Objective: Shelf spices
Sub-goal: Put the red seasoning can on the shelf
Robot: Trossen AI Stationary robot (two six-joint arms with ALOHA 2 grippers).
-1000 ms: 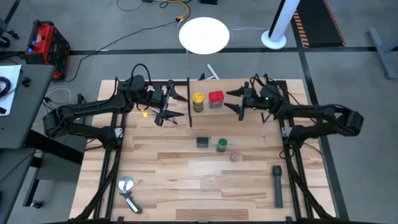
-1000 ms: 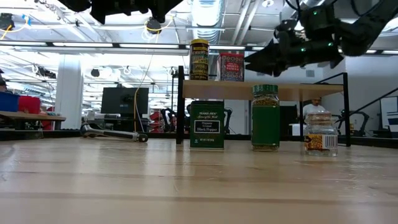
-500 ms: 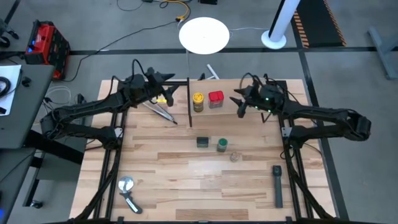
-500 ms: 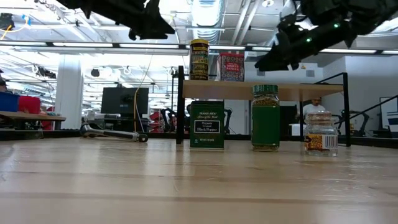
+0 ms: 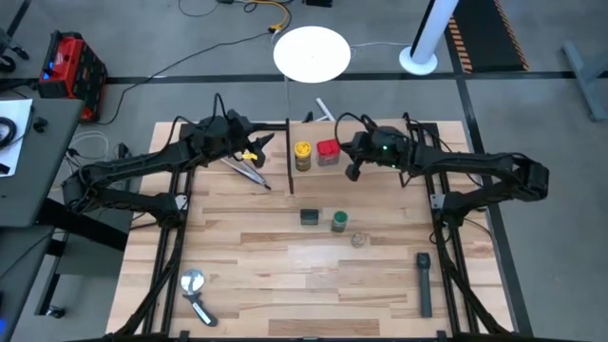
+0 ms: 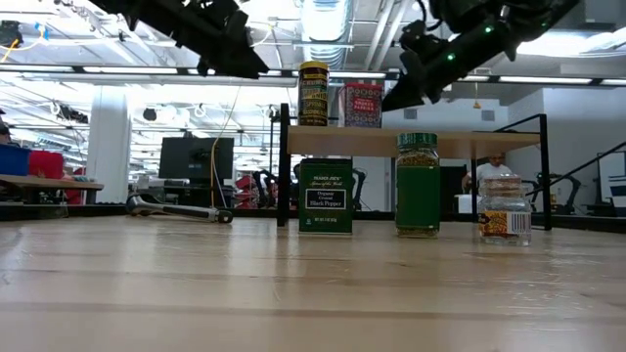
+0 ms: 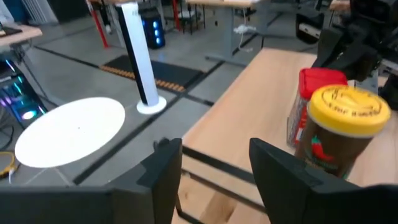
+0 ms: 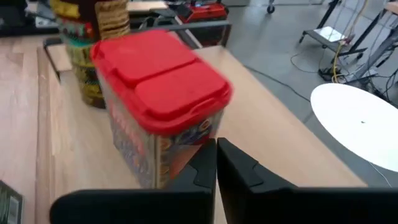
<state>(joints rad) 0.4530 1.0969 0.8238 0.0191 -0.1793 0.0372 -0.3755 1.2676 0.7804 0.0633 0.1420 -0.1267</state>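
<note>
The shelf (image 5: pixel 385 176) stands at the table's far middle. A yellow round jar (image 5: pixel 302 153) and a red square tin (image 5: pixel 329 151) stand upright on its left end. On the table in front of it stand a dark grey tin (image 5: pixel 309 217), a green-lidded jar (image 5: pixel 339 221) and a small clear jar (image 5: pixel 359 239). My left gripper (image 5: pixel 258 142) hovers just left of the shelf's end. Its fingers (image 7: pixel 168 155) stand narrowly apart with nothing between them. My right gripper (image 5: pixel 352 163), shut, hangs over the shelf right beside the red tin (image 8: pixel 161 118). My right gripper's shut fingertips (image 8: pixel 205 158) point at the lower part of the red tin's right side (image 8: pixel 177 155), slanting down from the table's right. I cannot tell whether they touch it. The tin stands upright on the shelf.
Metal tongs (image 5: pixel 245 169) lie on the table left of the shelf's black upright (image 5: pixel 288 161). A pizza cutter (image 5: pixel 196 288) lies near the front left and a long black bar tool (image 5: pixel 424 283) near the front right. Bare shelf board lies right of the red tin.
My right gripper has gone toward the table's left along the shelf, up to the red tin, and has shut. My left gripper has moved toward the far edge and the shelf's left end, its fingers drawing much closer together. The spices have stayed where they were.
</note>
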